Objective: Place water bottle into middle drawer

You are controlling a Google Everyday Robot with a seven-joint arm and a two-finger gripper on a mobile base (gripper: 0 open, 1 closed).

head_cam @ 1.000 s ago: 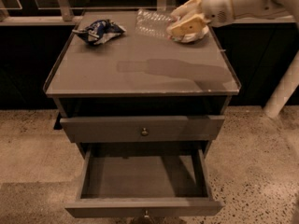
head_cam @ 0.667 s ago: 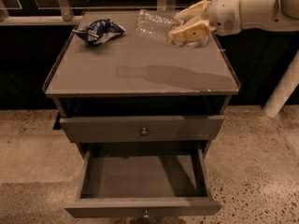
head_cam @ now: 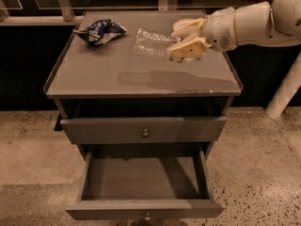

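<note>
Camera view. A grey cabinet [head_cam: 117, 67] with a flat top stands on a speckled floor [head_cam: 263, 164]. The arm [head_cam: 254, 25] reaches in from the right edge, over the back right part of the top. The gripper [head_cam: 174, 43] is at its left end, with its two pale fingers [head_cam: 186, 27] closed from above and below on the right end of the water bottle [head_cam: 149, 42]. The bottle lies on its side and points left, away from the gripper. Its clear ribbed body is in full sight, while the gripped end is mostly hidden by the fingers. A long dark shadow [head_cam: 164, 81] of bottle and arm lies on the top, nearer the front edge. A blue-and-white snack bag [head_cam: 99, 31] rests on the back left part of the top, well apart from the bottle.

Below the top is a closed drawer front [head_cam: 103, 128] with a small round knob [head_cam: 146, 133]. Under it the middle drawer [head_cam: 141, 178] is pulled out toward the camera. Its shallow tray is open to view, and the bottle is not in it.
</note>
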